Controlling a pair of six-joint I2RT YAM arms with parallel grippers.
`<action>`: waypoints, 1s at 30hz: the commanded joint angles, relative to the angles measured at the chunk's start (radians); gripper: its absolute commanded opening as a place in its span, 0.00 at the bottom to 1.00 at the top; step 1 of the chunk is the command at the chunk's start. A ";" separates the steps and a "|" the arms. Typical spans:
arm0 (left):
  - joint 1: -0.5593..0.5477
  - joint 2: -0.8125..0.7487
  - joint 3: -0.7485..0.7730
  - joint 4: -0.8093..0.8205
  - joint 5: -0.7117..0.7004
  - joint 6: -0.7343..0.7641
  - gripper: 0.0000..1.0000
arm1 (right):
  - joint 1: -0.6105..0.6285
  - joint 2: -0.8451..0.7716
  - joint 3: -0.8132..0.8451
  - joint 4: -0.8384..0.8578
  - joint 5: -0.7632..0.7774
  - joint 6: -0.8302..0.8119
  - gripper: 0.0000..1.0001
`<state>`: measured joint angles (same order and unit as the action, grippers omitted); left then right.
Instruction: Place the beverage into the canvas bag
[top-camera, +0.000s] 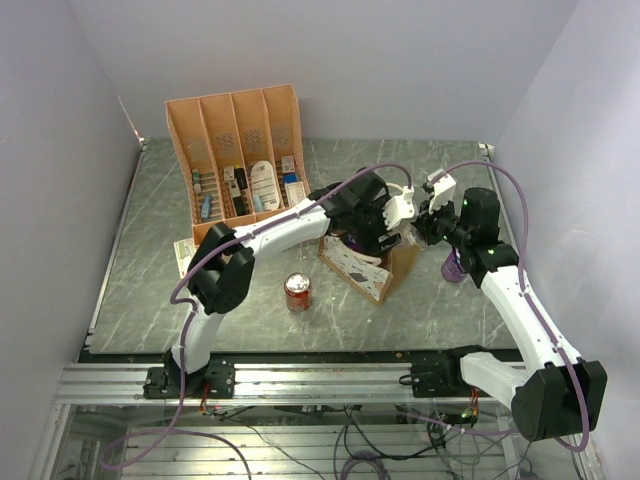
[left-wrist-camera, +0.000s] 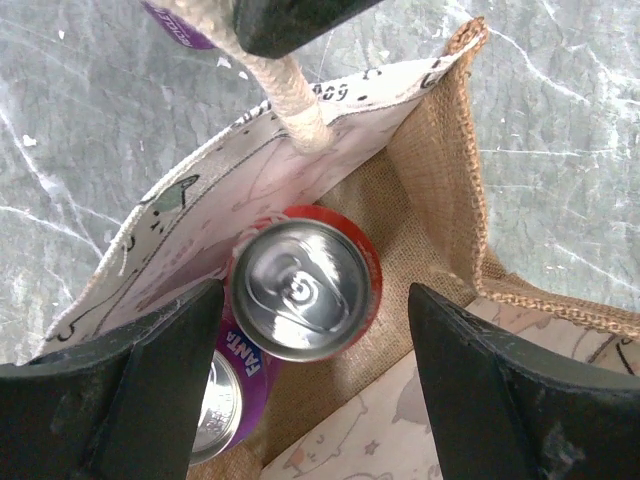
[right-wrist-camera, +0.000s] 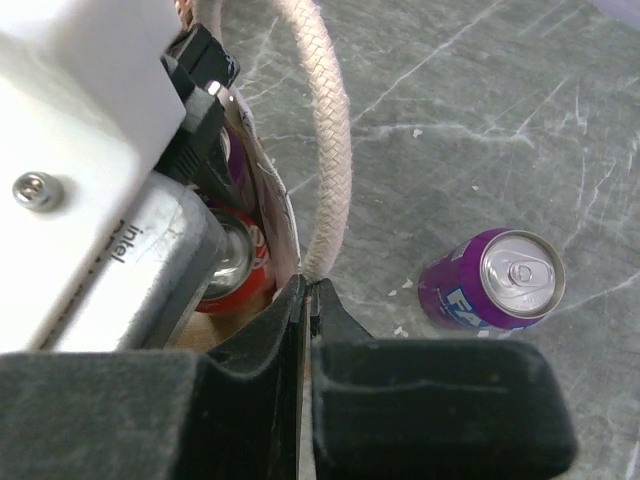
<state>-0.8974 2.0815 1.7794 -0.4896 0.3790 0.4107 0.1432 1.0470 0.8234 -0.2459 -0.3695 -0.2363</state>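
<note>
The canvas bag (top-camera: 362, 268) stands open at mid-table. My left gripper (left-wrist-camera: 317, 295) is open, right above the bag's mouth (left-wrist-camera: 440, 170). A red soda can (left-wrist-camera: 305, 288) stands upright inside the bag between the open fingers, and a purple Fanta can (left-wrist-camera: 232, 385) stands beside it in the bag. My right gripper (right-wrist-camera: 310, 290) is shut on the bag's pale side panel (right-wrist-camera: 268, 205) at the foot of a cream rope handle (right-wrist-camera: 332, 130), holding that side up. In the top view the left gripper (top-camera: 388, 228) and the right gripper (top-camera: 422, 225) meet over the bag.
A second red can (top-camera: 298, 291) stands on the table left of the bag. Another purple can (top-camera: 454, 266) (right-wrist-camera: 495, 282) stands right of it. The orange slotted organiser (top-camera: 240, 150) with small items stands at the back left.
</note>
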 joint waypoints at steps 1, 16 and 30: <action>0.000 -0.015 0.046 0.027 0.032 0.002 0.85 | 0.001 -0.018 -0.007 0.016 -0.018 -0.014 0.00; 0.001 -0.071 0.075 -0.023 0.112 0.028 0.98 | -0.007 -0.027 -0.004 0.010 -0.044 -0.021 0.00; 0.002 -0.199 0.039 -0.055 0.042 0.125 0.97 | -0.019 -0.032 -0.003 -0.004 -0.115 -0.040 0.06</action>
<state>-0.8928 1.9408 1.8084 -0.5323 0.4450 0.4828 0.1326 1.0386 0.8234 -0.2615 -0.4522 -0.2623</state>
